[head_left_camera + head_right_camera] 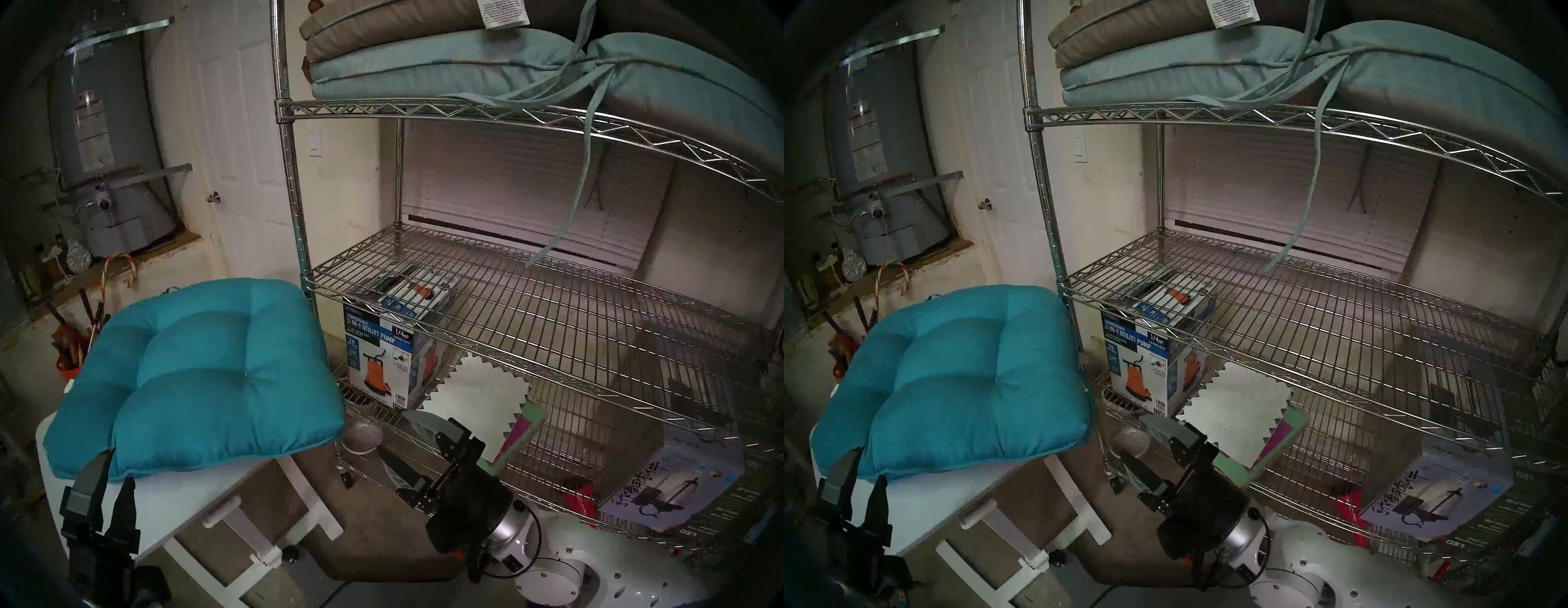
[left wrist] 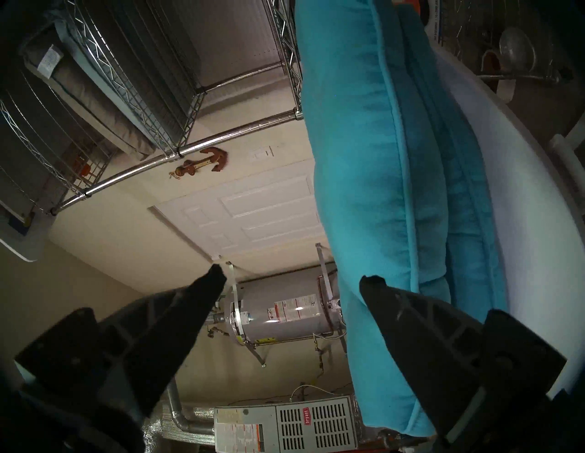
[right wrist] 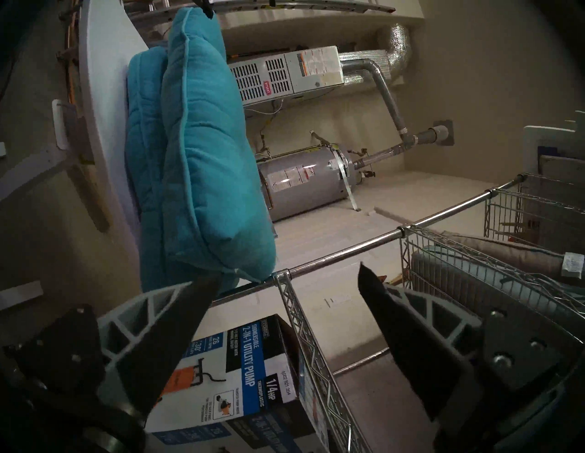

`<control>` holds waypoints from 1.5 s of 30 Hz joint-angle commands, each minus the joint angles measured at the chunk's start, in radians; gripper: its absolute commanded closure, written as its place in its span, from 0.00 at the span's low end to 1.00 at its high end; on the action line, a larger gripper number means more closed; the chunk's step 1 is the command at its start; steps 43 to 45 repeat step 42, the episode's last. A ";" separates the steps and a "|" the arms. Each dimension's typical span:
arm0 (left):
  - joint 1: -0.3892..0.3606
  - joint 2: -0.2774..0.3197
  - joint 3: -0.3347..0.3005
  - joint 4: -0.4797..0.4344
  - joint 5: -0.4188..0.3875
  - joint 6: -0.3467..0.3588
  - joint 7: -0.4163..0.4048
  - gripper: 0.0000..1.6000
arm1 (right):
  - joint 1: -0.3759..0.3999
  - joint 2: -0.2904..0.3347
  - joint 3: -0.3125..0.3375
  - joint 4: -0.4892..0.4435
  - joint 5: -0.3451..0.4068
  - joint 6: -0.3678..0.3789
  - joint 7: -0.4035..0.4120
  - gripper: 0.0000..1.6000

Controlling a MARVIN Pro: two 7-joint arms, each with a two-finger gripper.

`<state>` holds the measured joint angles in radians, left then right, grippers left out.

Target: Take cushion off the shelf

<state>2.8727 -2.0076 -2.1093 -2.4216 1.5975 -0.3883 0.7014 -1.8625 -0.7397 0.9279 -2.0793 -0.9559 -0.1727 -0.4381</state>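
Two teal tufted cushions [image 1: 203, 373] [image 1: 962, 382] lie stacked on the small white table [image 1: 191, 496], left of the chrome wire shelf [image 1: 466, 111] [image 1: 1208, 116]. The top cushion's far right corner lies close to the shelf's front left post. My left gripper [image 1: 118, 467] [image 2: 292, 274] is open and empty, at the stack's near left edge [image 2: 364, 158]. My right gripper [image 1: 396, 433] [image 3: 288, 272] is open and empty, low in front of the shelf's bottom tiers, near the cushions' right corner [image 3: 202, 158].
Pale blue and tan flat cushions [image 1: 424, 72] with dangling ties lie on the shelf's upper tier. A utility pump box [image 1: 382, 352] and a box with Chinese print [image 1: 674, 479] sit on the lower tiers. A water heater [image 1: 102, 148] and a white door [image 1: 237, 148] stand behind.
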 commanded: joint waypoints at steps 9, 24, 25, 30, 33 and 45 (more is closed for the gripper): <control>0.007 0.000 0.043 -0.022 0.048 -0.019 0.124 0.00 | -0.071 0.084 0.073 -0.096 0.035 0.017 -0.071 0.00; 0.007 0.000 0.099 -0.022 0.094 -0.017 0.205 0.00 | -0.114 0.124 0.117 -0.126 0.038 0.045 -0.119 0.00; 0.007 0.000 0.101 -0.022 0.097 -0.015 0.209 0.00 | -0.117 0.126 0.119 -0.127 0.038 0.047 -0.122 0.00; 0.007 0.000 0.110 -0.022 0.108 -0.005 0.222 0.00 | -0.128 0.133 0.125 -0.133 0.038 0.055 -0.132 0.00; 0.007 0.000 0.113 -0.022 0.112 -0.001 0.226 0.00 | -0.132 0.135 0.127 -0.134 0.038 0.057 -0.135 0.00; 0.007 0.000 0.124 -0.022 0.123 0.016 0.240 0.00 | -0.145 0.144 0.133 -0.141 0.037 0.067 -0.147 0.00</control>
